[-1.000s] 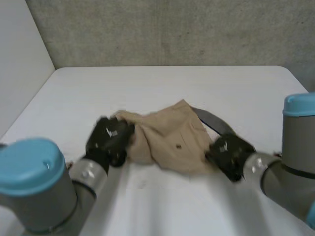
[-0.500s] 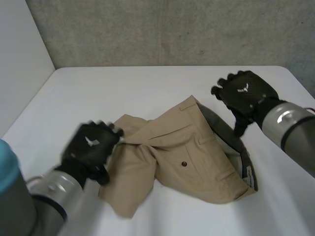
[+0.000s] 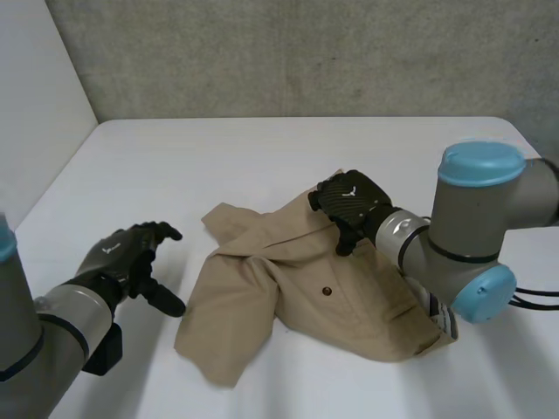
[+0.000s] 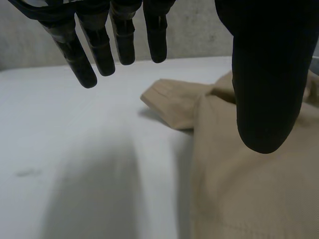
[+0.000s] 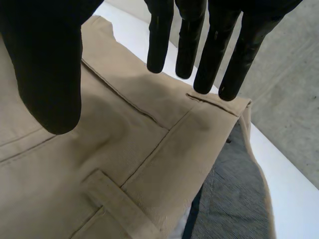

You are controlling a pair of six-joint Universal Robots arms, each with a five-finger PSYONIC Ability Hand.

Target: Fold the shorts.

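Note:
The tan shorts (image 3: 297,288) lie crumpled in the middle of the white table, one leg folded toward the front left, a button on a back pocket facing up. Their grey inner waistband (image 5: 229,199) shows at the right side. My right hand (image 3: 354,199) hovers over the far edge of the shorts (image 5: 124,149), fingers (image 5: 189,45) straight and thumb spread, holding nothing. My left hand (image 3: 129,257) is open above bare table, a short way left of the shorts (image 4: 239,189), its fingers (image 4: 89,50) straight and apart from the cloth.
The white table (image 3: 262,157) runs back to a grey concrete wall (image 3: 306,52). A white side wall (image 3: 35,105) stands at the left. Bare tabletop lies around the shorts on all sides.
Both hands have let go of the shorts, which now lie spread lower on the table. The left hand drew away to the left. The right hand came back from the far right to above the waistband.

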